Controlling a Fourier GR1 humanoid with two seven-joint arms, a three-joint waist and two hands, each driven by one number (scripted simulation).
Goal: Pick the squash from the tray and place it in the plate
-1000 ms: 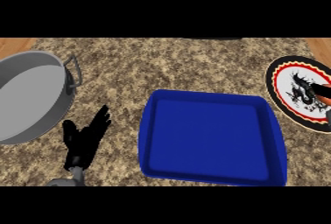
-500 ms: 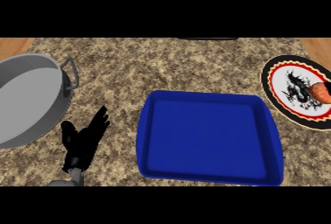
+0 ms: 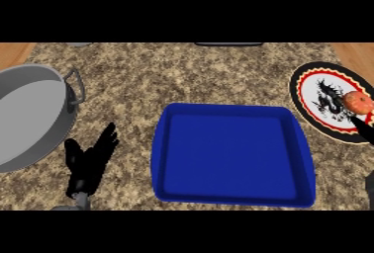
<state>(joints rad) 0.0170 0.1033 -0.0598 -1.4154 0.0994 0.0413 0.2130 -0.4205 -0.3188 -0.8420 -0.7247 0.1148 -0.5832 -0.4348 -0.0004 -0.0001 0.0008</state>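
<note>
The squash [image 3: 358, 102], small and orange-red, is over the right side of the plate [image 3: 314, 99], a round plate with a black rim and a dark dragon figure at the counter's right edge. A thin black part of my right hand [image 3: 363, 125] shows at the view's right edge, just below the squash; the rest of the hand is out of view. The blue tray [image 3: 232, 197] in the middle holds nothing. My left hand [image 3: 89, 163] rests open, fingers up, left of the tray.
A large grey pot [image 3: 29, 118] with a side handle stands at the left. Wooden strips border the speckled counter at the far corners. A grey bit of my right forearm [image 3: 369, 184] shows at the right edge.
The squash came into view over the plate from the right and now sits further in. The left hand has barely moved.
</note>
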